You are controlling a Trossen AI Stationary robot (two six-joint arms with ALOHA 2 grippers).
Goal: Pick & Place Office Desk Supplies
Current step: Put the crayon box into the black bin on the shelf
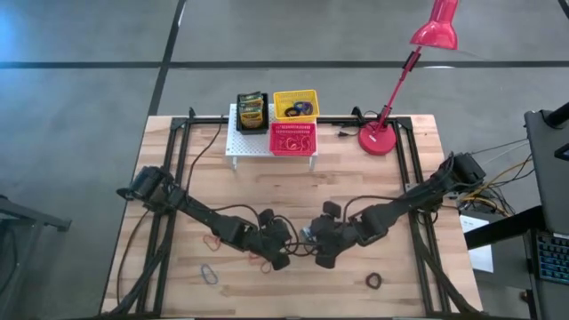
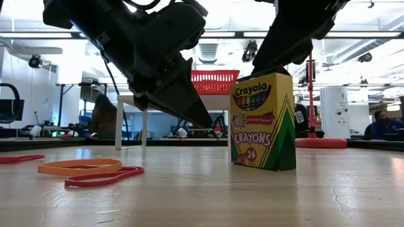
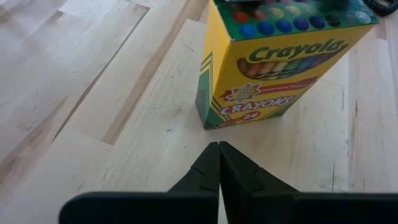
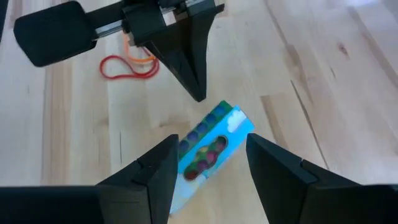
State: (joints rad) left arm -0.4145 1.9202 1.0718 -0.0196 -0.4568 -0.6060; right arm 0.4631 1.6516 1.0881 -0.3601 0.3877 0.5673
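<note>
Standing upright on the wooden table (image 1: 222, 187), front centre, the crayon box (image 2: 263, 121) sits between the spread fingers of the right gripper (image 4: 210, 163), which straddle its top without visibly clamping. Left gripper (image 3: 219, 163), fingers pressed together, points at the box from just beside it. Red and orange elastic loops (image 2: 91, 171) lie flat nearby.

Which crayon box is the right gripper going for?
The crayon box standing upright on the bare table at the front, between the open right gripper fingers. The other crayon box sits on the white rack.

Upright crayon box (image 2: 263, 121) hemmed between both tools, bare table (image 1: 267, 187) behind.
</note>
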